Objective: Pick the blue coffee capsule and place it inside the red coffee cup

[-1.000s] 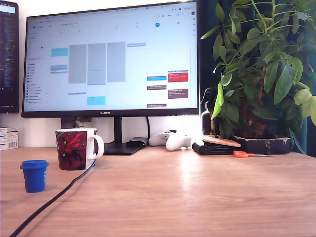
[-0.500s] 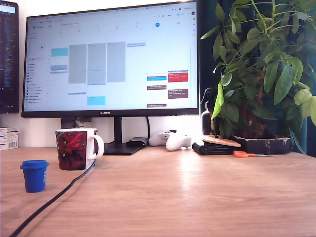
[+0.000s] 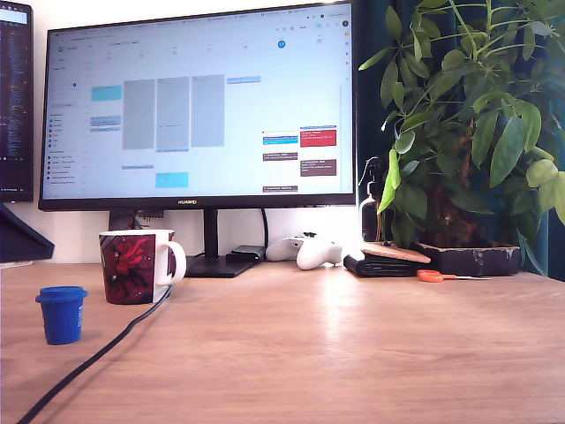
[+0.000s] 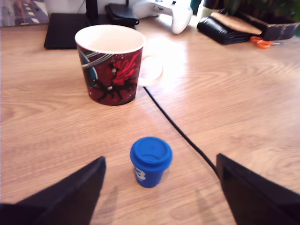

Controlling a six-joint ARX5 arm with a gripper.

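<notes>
The blue coffee capsule (image 3: 62, 315) stands upright on the wooden desk at the exterior view's left, rim up. Just behind it and slightly to the right is the red coffee cup (image 3: 132, 267), with its white handle pointing to that view's right. In the wrist view the capsule (image 4: 150, 161) sits between and a little ahead of my two dark fingers (image 4: 70, 192), and the cup (image 4: 110, 63) is beyond it, its white inside showing nothing. My gripper (image 4: 161, 161) is open, holds nothing and is not touching the capsule. A dark part of my arm (image 3: 16, 240) shows at the exterior view's left edge.
A black cable (image 3: 106, 344) runs across the desk past the cup, close to the capsule. Behind are a large monitor (image 3: 199, 106) on its stand, a white game controller (image 3: 305, 250), a black wallet (image 3: 384, 262), orange scissors (image 3: 437, 276) and a potted plant (image 3: 468, 132).
A dark part of my arm has come into the exterior view at the left edge, covering the white box there. The capsule and the cup have not moved.
</notes>
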